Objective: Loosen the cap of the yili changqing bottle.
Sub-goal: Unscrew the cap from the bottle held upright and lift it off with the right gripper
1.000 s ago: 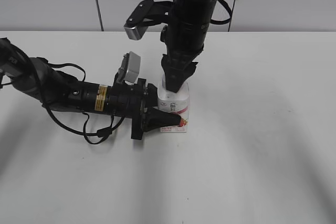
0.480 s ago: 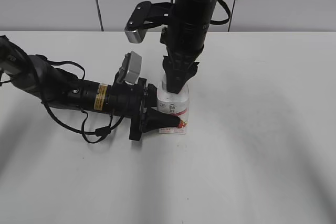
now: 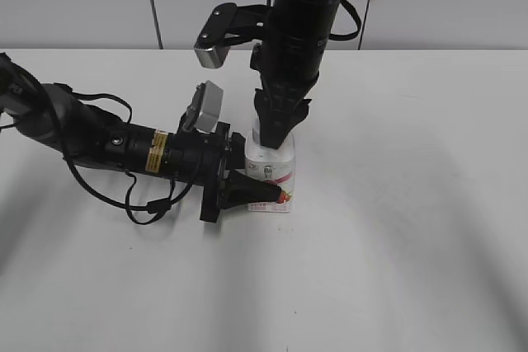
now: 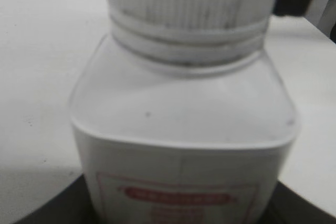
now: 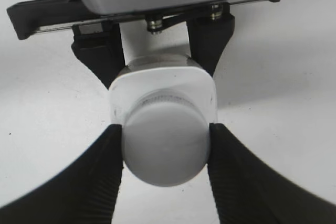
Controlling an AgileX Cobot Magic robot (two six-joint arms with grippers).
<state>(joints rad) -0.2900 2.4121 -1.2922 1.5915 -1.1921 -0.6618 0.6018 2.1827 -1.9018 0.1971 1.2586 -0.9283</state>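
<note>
Two grippers: both engaged on one bottle, near the middle of the white table [image 3: 396, 245].
Left gripper [image 3: 262, 193]: black, lying low and horizontal, reaching in from the left; jaws pinch the lower body of the bottle from its sides, acting as the anchor.
Bottle: small squarish white plastic yili changqing bottle [image 3: 273, 169] with pink-red strawberry label, standing upright; left wrist view shows its sloped shoulders and label head-on [image 4: 181, 129].
Cap: small round white ribbed screw cap [image 5: 164, 142], on the neck; whether it has loosened at all, cannot tell.
Right gripper [image 5: 165, 145]: black, coming straight down from above; its two ribbed fingers [image 5: 100, 174] press against opposite sides of the cap, pinching it.
Step in hand (judgement): twisting the cap while the body is held.
How to do it well: keep the lower hold firm so the bottle does not spin; turn about the neck's axis, without side pull that would tip it.
Risk: fingers slipping on the cap.
</note>
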